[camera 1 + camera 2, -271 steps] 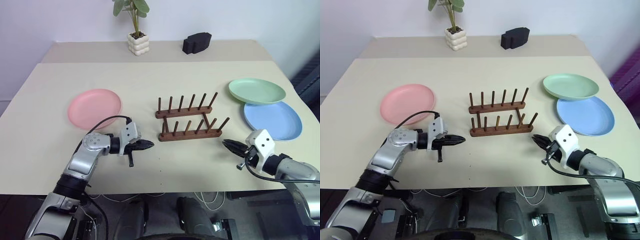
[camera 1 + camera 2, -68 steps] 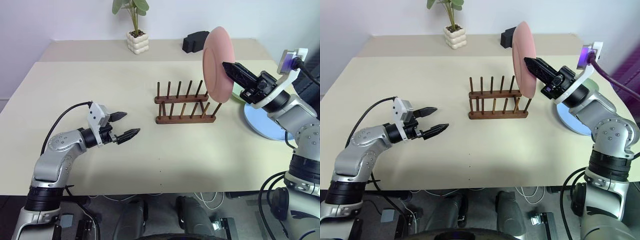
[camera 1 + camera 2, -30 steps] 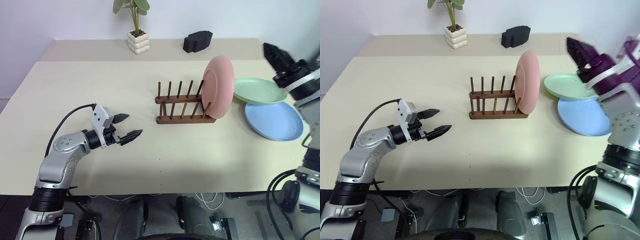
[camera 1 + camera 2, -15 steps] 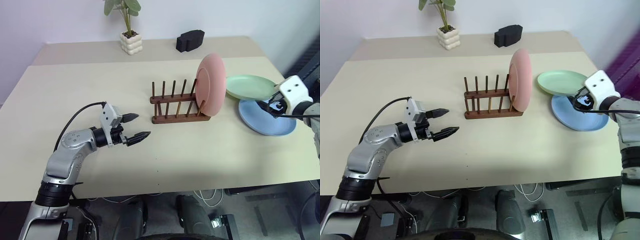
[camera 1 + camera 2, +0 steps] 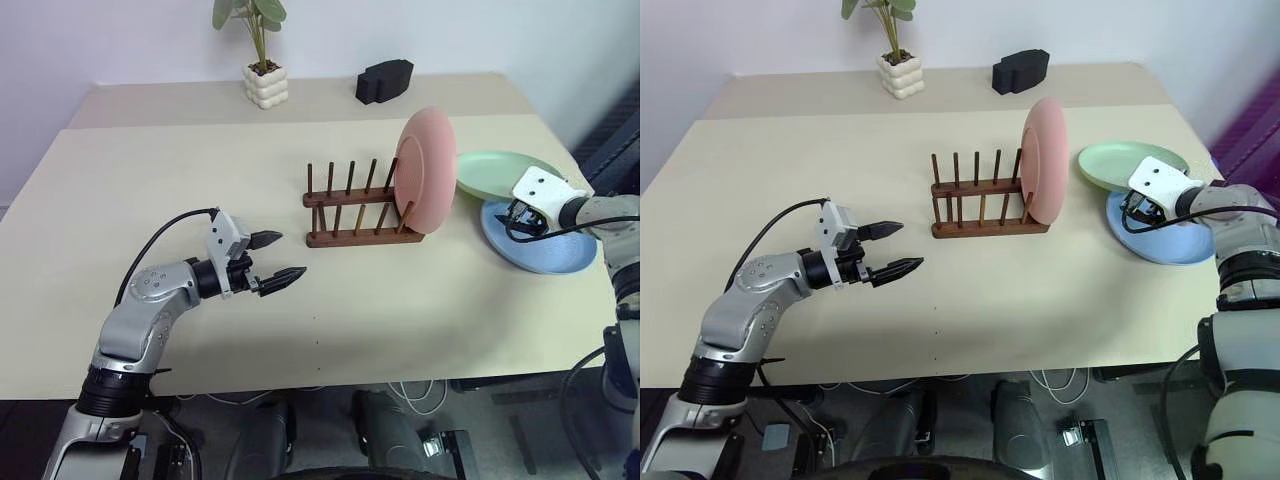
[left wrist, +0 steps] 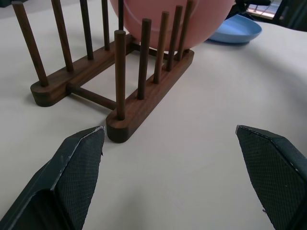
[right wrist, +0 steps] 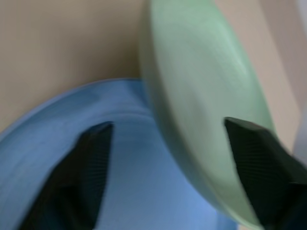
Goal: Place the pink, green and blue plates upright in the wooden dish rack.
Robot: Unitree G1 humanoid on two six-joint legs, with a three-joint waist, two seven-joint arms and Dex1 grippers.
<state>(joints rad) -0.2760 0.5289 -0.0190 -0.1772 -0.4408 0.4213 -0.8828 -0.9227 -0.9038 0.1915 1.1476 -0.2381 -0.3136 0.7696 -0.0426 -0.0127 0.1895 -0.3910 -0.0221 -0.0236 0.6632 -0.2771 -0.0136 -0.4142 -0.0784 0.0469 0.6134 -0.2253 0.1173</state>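
the pink plate (image 5: 425,172) is seen standing upright at the right-hand end of the wooden dish rack (image 5: 362,207), leaning between the last pegs, with the rest of the rack's slots unfilled. the rack is set near the middle of the beige worktop (image 5: 150,170).

to the right of the rack, the green plate (image 5: 498,175) is lying flat, its near edge overlapping the far rim of the blue plate (image 5: 545,245), which is lying flat on the worktop nearer the front edge.

the right gripper (image 7: 168,158) is held low where the two plates overlap. in the right wrist view its fingers (image 7: 93,167) are seen parted, one over the blue plate and the other over the green plate, with the green rim running between them; nothing is gripped yet.

the left gripper (image 5: 272,257) is held above bare worktop, just to the left of the rack and pointing toward it, fingers (image 6: 79,158) spread wide and empty.

at the back, a potted plant (image 5: 262,60) and a black block (image 5: 384,80) are standing on the rear worktop.
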